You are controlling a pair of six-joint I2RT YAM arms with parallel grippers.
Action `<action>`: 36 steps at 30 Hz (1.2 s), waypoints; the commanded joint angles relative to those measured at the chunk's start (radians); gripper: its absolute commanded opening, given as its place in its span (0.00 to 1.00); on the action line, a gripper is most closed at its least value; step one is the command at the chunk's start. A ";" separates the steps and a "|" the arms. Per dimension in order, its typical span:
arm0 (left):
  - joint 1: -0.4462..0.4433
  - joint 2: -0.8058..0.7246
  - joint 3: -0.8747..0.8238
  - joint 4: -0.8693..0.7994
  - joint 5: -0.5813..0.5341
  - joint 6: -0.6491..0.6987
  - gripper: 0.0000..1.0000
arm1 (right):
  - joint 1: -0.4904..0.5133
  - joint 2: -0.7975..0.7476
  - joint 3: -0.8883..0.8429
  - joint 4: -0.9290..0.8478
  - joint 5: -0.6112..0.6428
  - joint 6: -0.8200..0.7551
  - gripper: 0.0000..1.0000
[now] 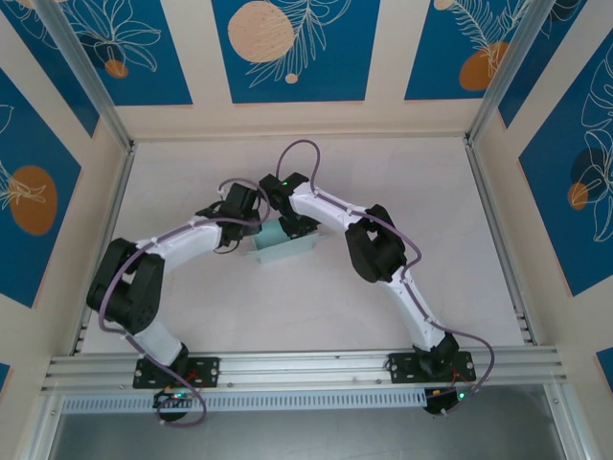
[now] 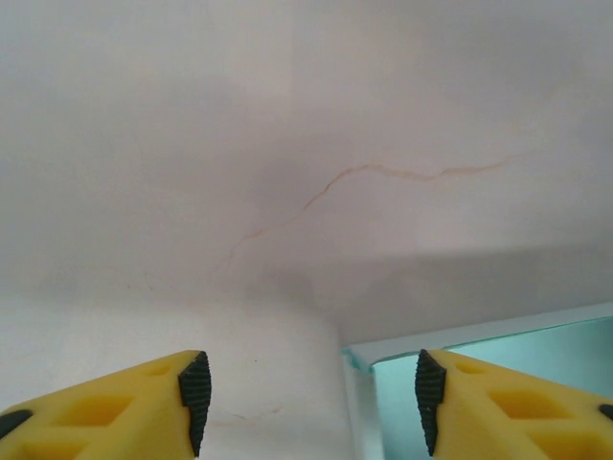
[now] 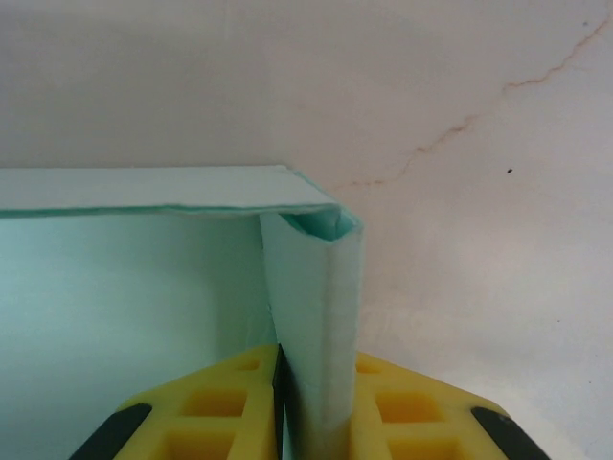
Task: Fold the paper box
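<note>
Paper box (image 1: 287, 247) looks light, flimsy — grip at folds; right gripper (image 3: 316, 393) pinches 1 wall, left gripper (image 2: 312, 398) apart, empty.

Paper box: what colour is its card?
The paper box is pale blue-green, clearest in the right wrist view.

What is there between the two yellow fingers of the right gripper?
In the right wrist view, a folded upright wall of the pale light-blue thin card paper box stands between the fingers of the right gripper, which pinch it.
</note>
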 commanded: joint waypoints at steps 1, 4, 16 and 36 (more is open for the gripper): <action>0.033 -0.069 -0.035 0.048 0.082 -0.038 0.63 | 0.000 0.023 -0.052 -0.079 -0.040 -0.060 0.20; 0.072 -0.125 -0.077 0.079 0.119 -0.064 0.66 | -0.001 0.018 -0.052 -0.059 -0.057 -0.096 0.24; 0.187 -0.226 -0.140 0.105 0.230 -0.059 0.77 | 0.001 0.007 0.099 -0.033 -0.122 -0.194 0.49; 0.215 0.016 -0.017 0.076 0.358 0.080 0.49 | 0.019 -0.257 0.290 -0.076 -0.123 -0.184 0.63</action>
